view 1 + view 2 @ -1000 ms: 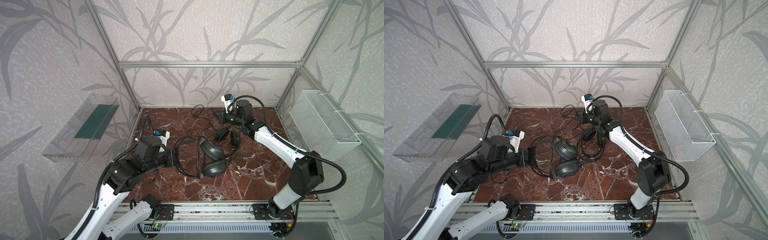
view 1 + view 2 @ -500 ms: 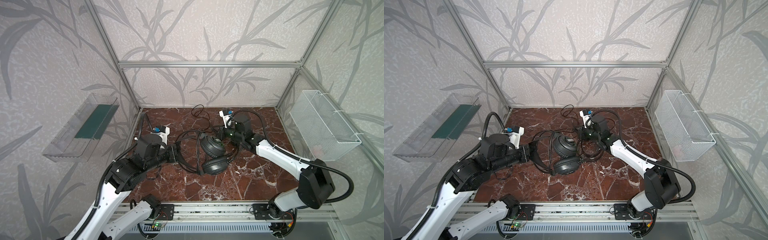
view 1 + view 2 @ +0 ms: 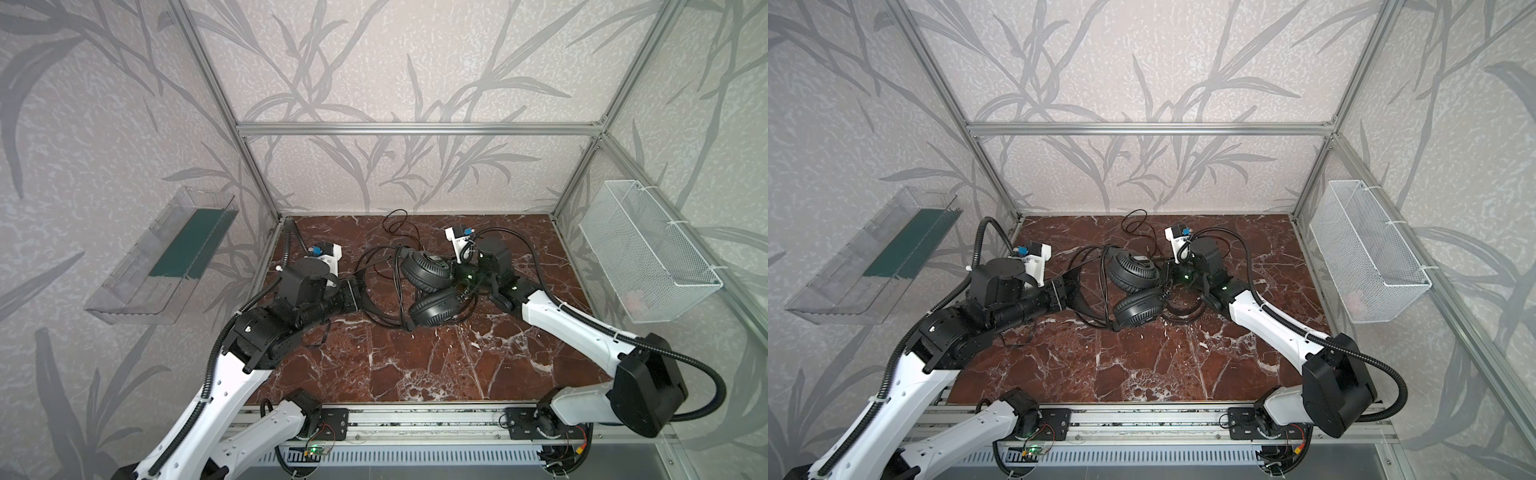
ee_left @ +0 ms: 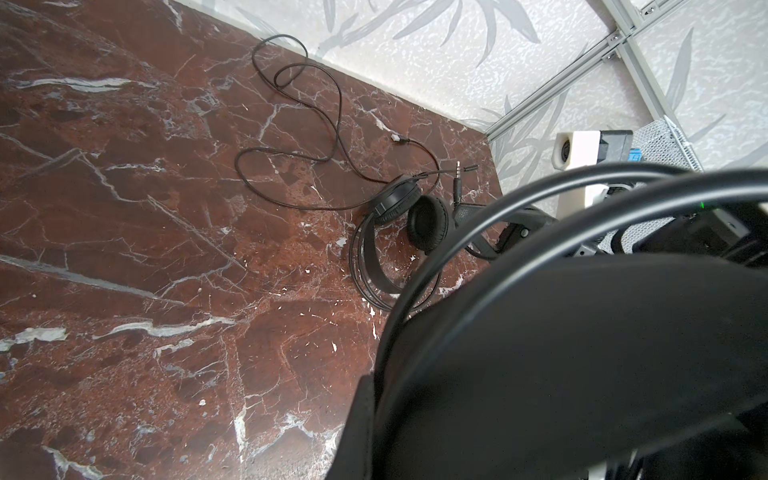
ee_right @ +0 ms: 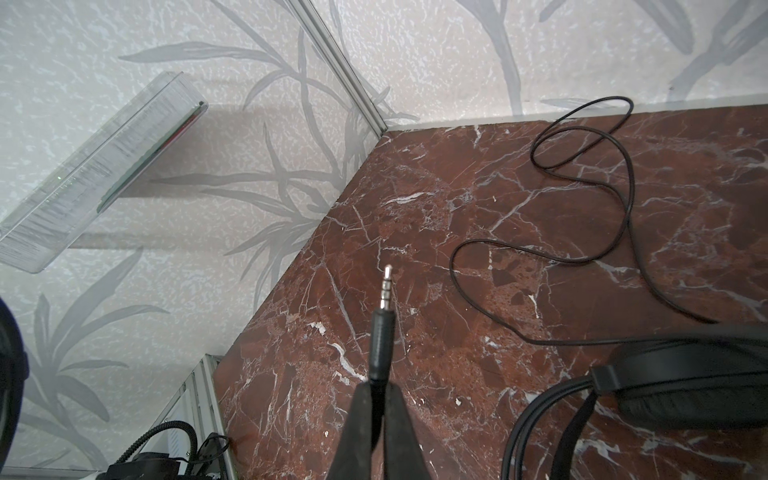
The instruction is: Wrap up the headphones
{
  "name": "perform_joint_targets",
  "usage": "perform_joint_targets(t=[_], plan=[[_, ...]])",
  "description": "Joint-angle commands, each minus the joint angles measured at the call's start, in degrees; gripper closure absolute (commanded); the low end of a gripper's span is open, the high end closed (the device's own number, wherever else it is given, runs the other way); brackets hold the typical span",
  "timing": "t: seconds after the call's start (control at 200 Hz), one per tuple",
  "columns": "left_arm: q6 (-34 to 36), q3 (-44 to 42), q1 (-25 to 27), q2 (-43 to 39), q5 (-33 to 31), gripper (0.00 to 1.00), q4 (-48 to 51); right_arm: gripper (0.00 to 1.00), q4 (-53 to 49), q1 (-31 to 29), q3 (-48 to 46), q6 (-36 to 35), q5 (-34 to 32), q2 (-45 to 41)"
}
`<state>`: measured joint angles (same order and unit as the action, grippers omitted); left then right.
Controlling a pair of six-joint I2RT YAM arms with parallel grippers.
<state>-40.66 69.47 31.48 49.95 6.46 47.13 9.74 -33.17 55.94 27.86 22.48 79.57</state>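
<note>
One of the headphones hangs by its headband (image 3: 374,266) from my left gripper (image 3: 355,291), which is shut on the band; its two earcups (image 3: 424,270) (image 3: 1138,309) lie stacked mid-table. In the left wrist view that band (image 4: 582,353) hides the jaws. My right gripper (image 5: 380,390) is shut on a jack plug (image 5: 382,332) of a thin black cable, right beside those earcups (image 3: 461,286). The other headphones (image 4: 415,220) lie on the marble under the right arm. Loose cable (image 3: 395,224) loops toward the back wall.
A clear plastic tray (image 3: 166,257) hangs on the left wall and a white wire basket (image 3: 648,253) on the right wall. The marble floor (image 3: 415,365) runs forward to an aluminium rail (image 3: 415,415). Ribbed hoses arch over both arms.
The right gripper has come forward from the back of the table to the earcups, carrying the plug. The left gripper has shifted slightly toward the back with the headband, and the earcups followed.
</note>
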Motion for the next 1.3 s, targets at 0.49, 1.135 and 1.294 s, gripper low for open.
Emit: perform_joint_targets(t=[0.49,1.135,1.294], plan=[[-1.84,5.68,-1.13,1.52,0.07,1.0,-0.36,0.59,-2.15,-0.16,-4.5,-3.09,-1.34,-6.72],[0.31,25.15,-1.22,9.47,6.45,1.0,16.52,0.33,34.63,-4.81,-27.26,-14.38,-2.36,-15.17],[0.98,28.42,-1.17,11.0,7.19,1.0,18.96,0.33,40.13,-11.29,-25.63,-21.19,-7.29,-10.66]])
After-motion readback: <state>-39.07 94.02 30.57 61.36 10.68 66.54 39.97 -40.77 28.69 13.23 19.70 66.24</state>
